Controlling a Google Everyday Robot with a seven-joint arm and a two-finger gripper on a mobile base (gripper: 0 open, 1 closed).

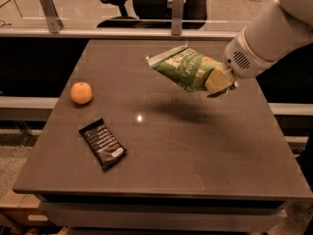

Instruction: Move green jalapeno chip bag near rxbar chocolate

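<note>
My gripper [218, 82] is at the right of the table, shut on the right end of the green jalapeno chip bag [183, 67]. It holds the bag in the air above the table's far middle, tilted, with its silvery left end highest. The rxbar chocolate [102, 143], a black bar with white text, lies flat at the table's front left, well apart from the bag.
An orange fruit [81, 92] sits near the left edge of the brown table [195, 151]. A rail with metal posts [49, 9] and an office chair [146, 1] stand behind the table.
</note>
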